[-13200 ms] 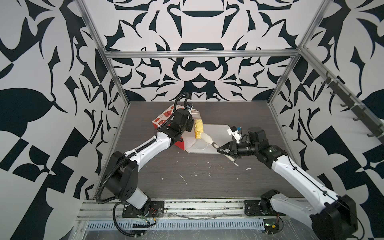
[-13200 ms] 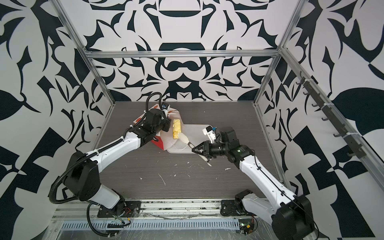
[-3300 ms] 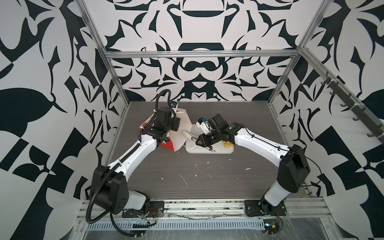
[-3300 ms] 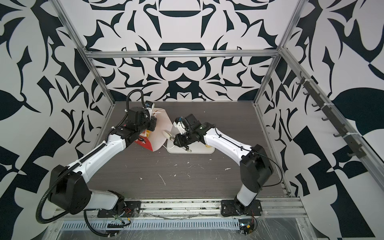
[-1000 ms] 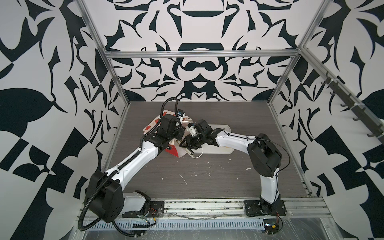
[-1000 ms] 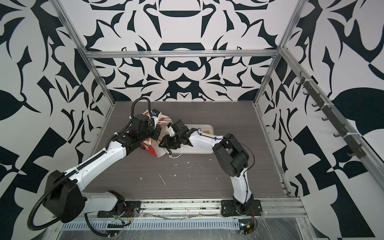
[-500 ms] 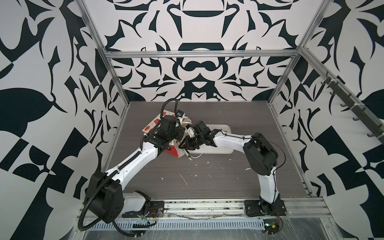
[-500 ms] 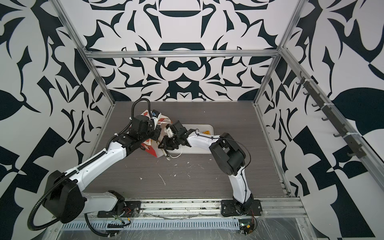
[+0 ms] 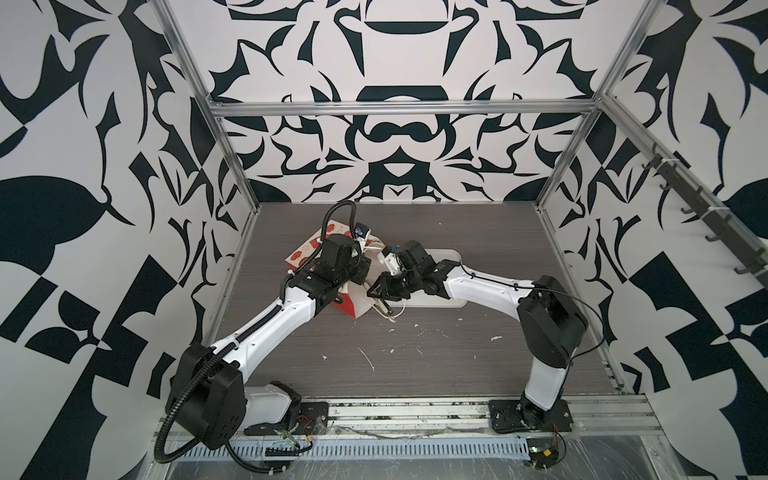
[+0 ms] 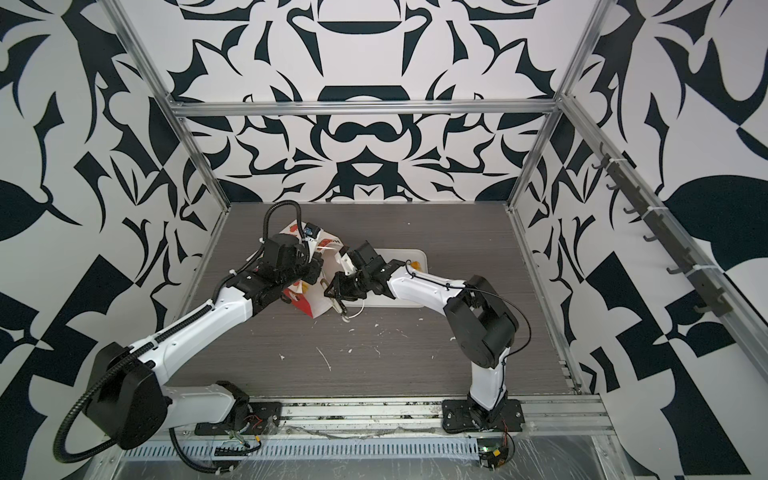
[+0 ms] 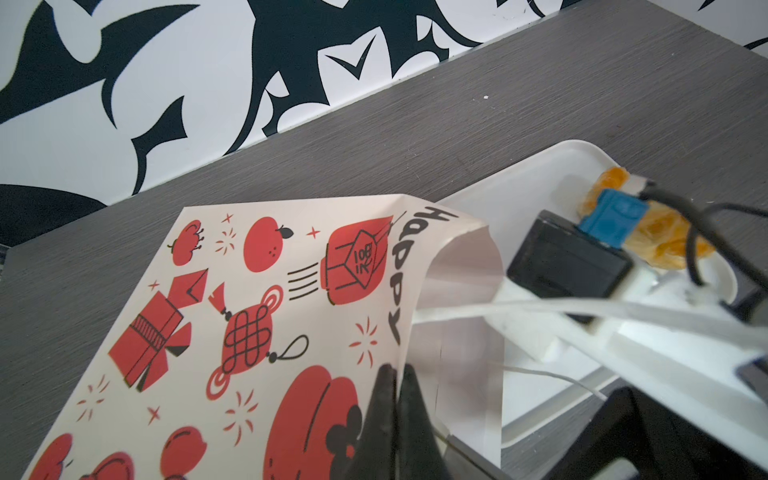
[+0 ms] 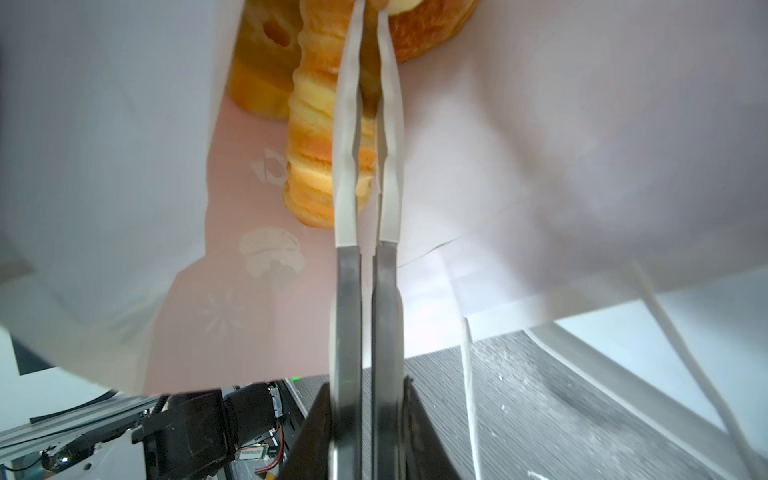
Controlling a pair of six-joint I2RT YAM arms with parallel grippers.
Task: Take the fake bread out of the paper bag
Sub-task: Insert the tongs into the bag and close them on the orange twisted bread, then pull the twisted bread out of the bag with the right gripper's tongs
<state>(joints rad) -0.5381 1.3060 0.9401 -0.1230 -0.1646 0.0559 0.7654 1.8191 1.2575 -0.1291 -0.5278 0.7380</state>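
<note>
The paper bag (image 9: pixel 306 254) (image 10: pixel 314 306) lies tilted on the table, red motifs outside (image 11: pixel 249 311), white inside (image 12: pixel 540 145). My left gripper (image 11: pixel 392 372) is shut on the bag's rim and holds the mouth open. My right gripper (image 12: pixel 370 8) reaches deep into the bag with long tongs, shut on a piece of the fake bread at the far end. Beside the tongs lie a long twisted stick (image 12: pixel 316 145) and a ring bun (image 12: pixel 266 54). In both top views the tong tips are hidden inside the bag. One more orange piece (image 11: pixel 665 241) (image 10: pixel 415 263) rests on the tray.
A flat white tray (image 9: pixel 449 255) (image 10: pixel 399 253) (image 11: pixel 561 166) sits right of the bag, under my right forearm. A white cord handle (image 9: pixel 397 316) trails from the bag's mouth. Small white crumbs (image 9: pixel 368 357) litter the grey table in front. Patterned walls enclose three sides.
The right tongs have closed inside the bag over the last second. Since the earlier pictures the right arm has moved left and down, the left arm less, and the left grip on the rim is unchanged.
</note>
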